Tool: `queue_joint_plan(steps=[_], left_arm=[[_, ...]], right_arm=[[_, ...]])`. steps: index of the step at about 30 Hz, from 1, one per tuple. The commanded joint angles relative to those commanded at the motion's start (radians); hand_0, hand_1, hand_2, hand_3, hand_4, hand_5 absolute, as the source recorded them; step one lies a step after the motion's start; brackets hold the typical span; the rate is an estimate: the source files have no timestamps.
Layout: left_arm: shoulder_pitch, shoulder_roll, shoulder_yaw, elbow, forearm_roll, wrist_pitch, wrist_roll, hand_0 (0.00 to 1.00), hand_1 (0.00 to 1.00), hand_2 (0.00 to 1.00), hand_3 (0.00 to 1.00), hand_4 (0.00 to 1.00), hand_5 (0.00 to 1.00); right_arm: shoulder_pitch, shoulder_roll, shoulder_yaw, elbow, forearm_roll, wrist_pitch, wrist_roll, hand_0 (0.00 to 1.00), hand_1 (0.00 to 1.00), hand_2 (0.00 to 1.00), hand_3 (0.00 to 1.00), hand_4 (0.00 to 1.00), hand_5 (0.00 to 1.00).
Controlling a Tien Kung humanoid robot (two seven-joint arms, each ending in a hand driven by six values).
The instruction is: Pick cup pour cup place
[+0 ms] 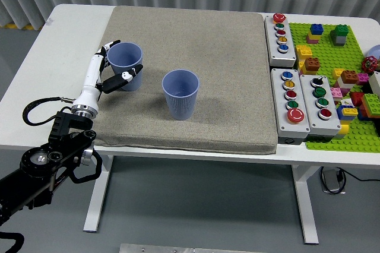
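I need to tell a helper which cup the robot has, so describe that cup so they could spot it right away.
On the grey mat covering the table, two blue cups stand upright. It is the left cup, nearer the mat's left edge and farther back. Unlike the other cup, the left hand wraps around it.
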Motion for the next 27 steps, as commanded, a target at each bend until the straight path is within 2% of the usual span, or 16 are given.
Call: queue_joint_plan(steps=[11, 12, 14, 17, 18, 23, 24, 27], left_arm=[[0.026, 0.010, -0.036, -0.029, 0.022, -0.012, 0.017, 0.738, 0.792, 0.912, 0.857, 0.976, 0.388], [0.029, 0.010, -0.043, -0.033, 0.026, -0.014, 0.019, 0.788, 0.841, 0.948, 0.906, 0.981, 0.424], [0.036, 0.013, -0.056, -0.043, 0.033, -0.018, 0.023, 0.788, 0.841, 0.948, 0.906, 0.981, 0.424], [0.048, 0.019, -0.077, -0.069, 0.058, -0.026, 0.033, 0.788, 0.841, 0.948, 0.906, 0.981, 0.424], [0.053, 0.021, -0.086, -0.078, 0.066, -0.028, 0.036, 0.816, 0.868, 0.974, 0.949, 0.998, 0.486], [0.077, 0.033, -0.133, -0.124, 0.104, -0.043, 0.053, 0.816, 0.868, 0.974, 0.949, 0.998, 0.486], [0.080, 0.036, -0.139, -0.130, 0.112, -0.047, 0.057, 0.882, 0.920, 0.998, 0.998, 0.998, 0.674], [0.092, 0.043, -0.166, -0.154, 0.147, -0.071, 0.078, 0.882, 0.920, 0.998, 0.998, 0.998, 0.674]], right_arm=[[-0.008, 0.000, 0.001, 0.000, -0.003, 0.001, 0.001, 0.695, 0.669, 0.608, 0.611, 0.002, 0.316], [-0.008, 0.000, 0.002, 0.000, -0.003, 0.000, 0.001, 0.695, 0.669, 0.607, 0.611, 0.002, 0.314], [-0.007, 0.000, 0.002, 0.000, -0.003, 0.000, 0.001, 0.695, 0.669, 0.607, 0.611, 0.002, 0.314], [-0.004, 0.000, 0.001, 0.000, 0.000, -0.001, 0.002, 0.695, 0.669, 0.607, 0.611, 0.002, 0.314], [-0.004, 0.000, 0.001, -0.001, 0.001, -0.001, 0.003, 0.695, 0.669, 0.608, 0.611, 0.002, 0.314], [-0.003, -0.001, 0.000, -0.001, 0.006, -0.002, 0.004, 0.695, 0.669, 0.608, 0.611, 0.002, 0.314], [-0.003, -0.001, 0.000, -0.001, 0.006, -0.002, 0.004, 0.695, 0.669, 0.607, 0.610, 0.002, 0.312], [-0.003, -0.001, 0.003, -0.001, 0.001, -0.001, 0.004, 0.695, 0.669, 0.607, 0.610, 0.002, 0.312]])
